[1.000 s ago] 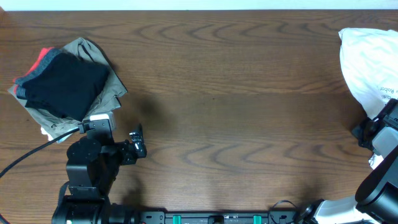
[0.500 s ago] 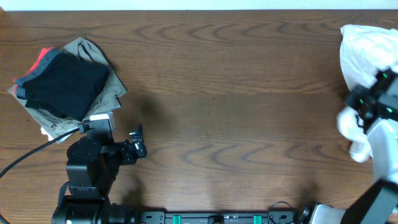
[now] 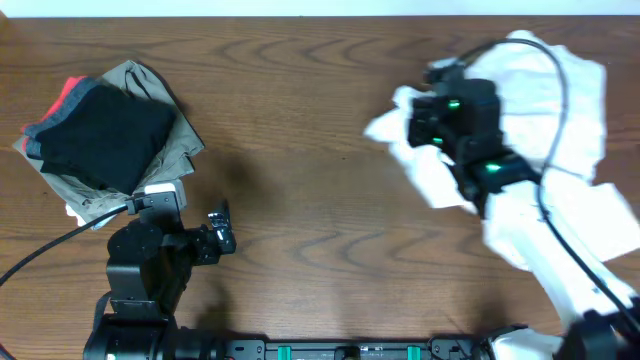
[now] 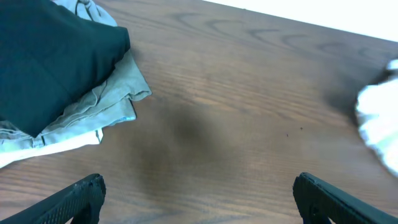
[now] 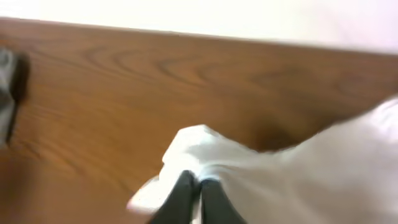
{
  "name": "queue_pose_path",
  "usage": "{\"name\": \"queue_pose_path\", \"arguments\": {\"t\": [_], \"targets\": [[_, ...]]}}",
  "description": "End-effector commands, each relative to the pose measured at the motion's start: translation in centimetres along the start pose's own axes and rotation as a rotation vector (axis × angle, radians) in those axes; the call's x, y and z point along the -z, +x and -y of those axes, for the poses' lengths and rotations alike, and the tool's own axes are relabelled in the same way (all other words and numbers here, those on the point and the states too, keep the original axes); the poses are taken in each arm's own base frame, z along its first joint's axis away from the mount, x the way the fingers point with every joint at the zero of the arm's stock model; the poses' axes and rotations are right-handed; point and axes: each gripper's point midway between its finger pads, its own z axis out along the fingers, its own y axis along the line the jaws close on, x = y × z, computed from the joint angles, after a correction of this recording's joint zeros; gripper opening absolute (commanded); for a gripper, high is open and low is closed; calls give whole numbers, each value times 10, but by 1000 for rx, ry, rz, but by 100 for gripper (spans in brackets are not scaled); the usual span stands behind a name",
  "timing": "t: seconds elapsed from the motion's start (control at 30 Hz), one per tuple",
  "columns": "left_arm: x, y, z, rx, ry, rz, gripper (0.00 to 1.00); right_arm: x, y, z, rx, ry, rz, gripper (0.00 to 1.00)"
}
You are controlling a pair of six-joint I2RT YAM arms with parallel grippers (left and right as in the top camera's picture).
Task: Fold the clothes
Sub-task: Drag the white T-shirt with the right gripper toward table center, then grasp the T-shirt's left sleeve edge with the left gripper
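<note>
Two fingers of the right gripper are pressed together on a fold of the white clothes; the wrist view is blurred, but the pinch is plain. Seen from above, the clothes lie wrinkled on the right half of the table, from this gripper out to the right edge, partly under the arm. The left gripper has its fingers wide apart and holds nothing, over bare wood at the front left. Just beyond it is a stack of folded garments, black on top of khaki, with red at its far side.
</note>
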Motion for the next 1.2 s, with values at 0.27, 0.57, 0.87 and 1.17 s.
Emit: {"name": "queue_pose_path", "arguments": {"t": [0.27,0.57,0.87,1.17], "targets": [[4,-2,2,4,8,-3,98,-19,6,53,-25,350,44,49],[3,0,31,12,173,-36,98,64,80,131,-151,573,-329,60],[-62,-26,71,121,357,-87,98,111,140,163,-387,610,-581,70],[-139,21,161,229,513,-371,98,124,148,176,-444,640,-610,71]]}}
